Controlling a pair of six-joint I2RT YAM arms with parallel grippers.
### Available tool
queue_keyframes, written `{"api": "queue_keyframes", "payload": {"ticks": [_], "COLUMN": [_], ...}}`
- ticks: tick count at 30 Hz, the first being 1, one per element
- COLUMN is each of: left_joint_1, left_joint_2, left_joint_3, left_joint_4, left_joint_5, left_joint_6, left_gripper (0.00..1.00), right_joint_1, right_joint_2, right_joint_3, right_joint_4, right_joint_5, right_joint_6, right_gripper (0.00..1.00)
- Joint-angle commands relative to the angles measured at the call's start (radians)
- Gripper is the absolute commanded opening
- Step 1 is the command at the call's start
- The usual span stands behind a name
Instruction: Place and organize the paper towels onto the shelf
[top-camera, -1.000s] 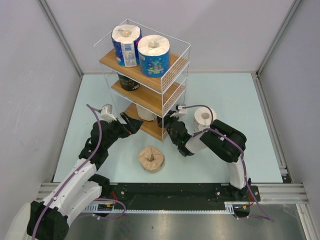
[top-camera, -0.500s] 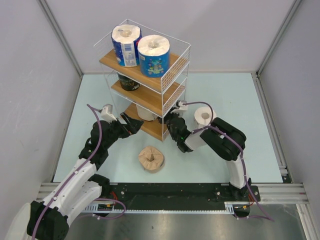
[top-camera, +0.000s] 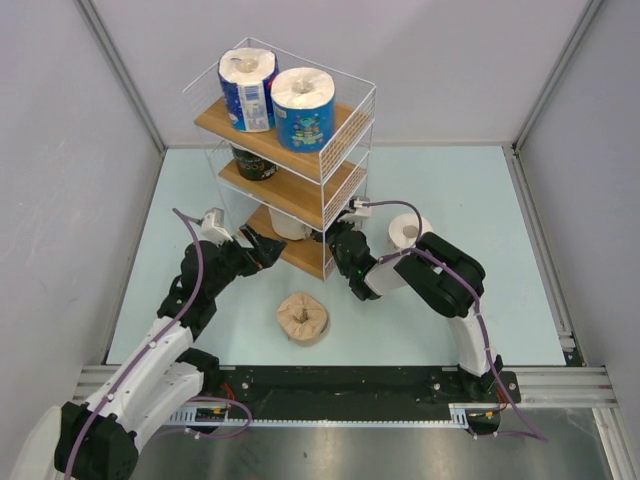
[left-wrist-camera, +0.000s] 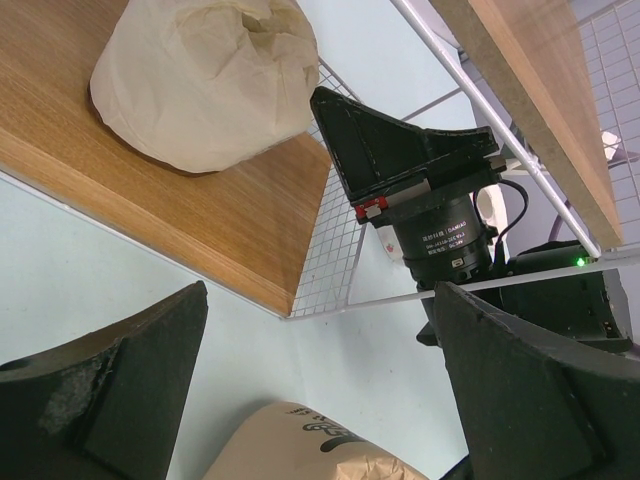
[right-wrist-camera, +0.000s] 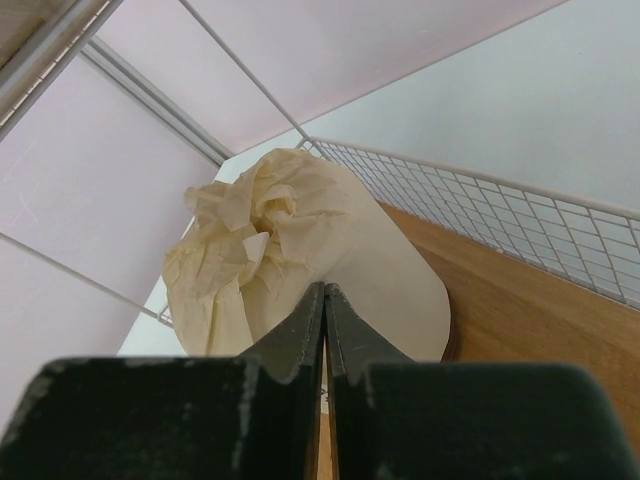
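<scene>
The shelf (top-camera: 340, 130) holds two blue-wrapped rolls (top-camera: 247, 88) (top-camera: 303, 108) on its top board and a dark tub (top-camera: 255, 163) on the middle board. A cream roll (top-camera: 290, 225) lies on the bottom board. My right gripper (top-camera: 335, 237) is shut and empty, and its tips (right-wrist-camera: 325, 292) rest against the cream roll (right-wrist-camera: 390, 260). My left gripper (top-camera: 268, 250) is open and empty, just left of the shelf's near corner. A tan-brown roll (top-camera: 303, 318) lies on the table below it. A white roll (top-camera: 408, 232) stands right of the shelf.
In the left wrist view the cream roll (left-wrist-camera: 205, 80) sits on the bottom board (left-wrist-camera: 200, 215), the right gripper's wedge (left-wrist-camera: 390, 150) beside it, and the tan roll (left-wrist-camera: 300, 445) lies between my open fingers (left-wrist-camera: 130, 380). Grey walls enclose the pale table.
The right gripper has pushed further left into the bottom tier against the cream roll. The whole shelf has shifted slightly left and back. The left arm has not moved.
</scene>
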Motion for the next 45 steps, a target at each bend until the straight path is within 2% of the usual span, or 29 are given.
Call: {"api": "queue_keyframes", "payload": {"ticks": [1, 18, 31, 45], "left_joint_1": [0.009, 0.01, 0.01, 0.012], "left_joint_2": [-0.001, -0.018, -0.015, -0.023], "left_joint_3": [0.011, 0.005, 0.005, 0.008], "left_joint_4": [0.015, 0.006, 0.009, 0.003], "left_joint_5": [0.014, 0.012, 0.015, 0.018], "left_joint_6": [0.012, 0.0, -0.006, -0.005], "left_gripper": [1.0, 1.0, 1.0, 1.0], "right_joint_1": [0.006, -0.012, -0.038, -0.046], "right_joint_2": [0.019, 0.009, -0.034, -0.006], "right_joint_3": [0.021, -0.008, -0.005, 0.081], "right_joint_4": [-0.038, -0.007, -0.084, -0.159], "right_joint_5": [-0.081, -0.103, -0.152, -0.189], "right_joint_6": [-0.014, 0.144, 0.308, 0.319], "right_gripper": [0.06, 0.06, 0.06, 0.06]}}
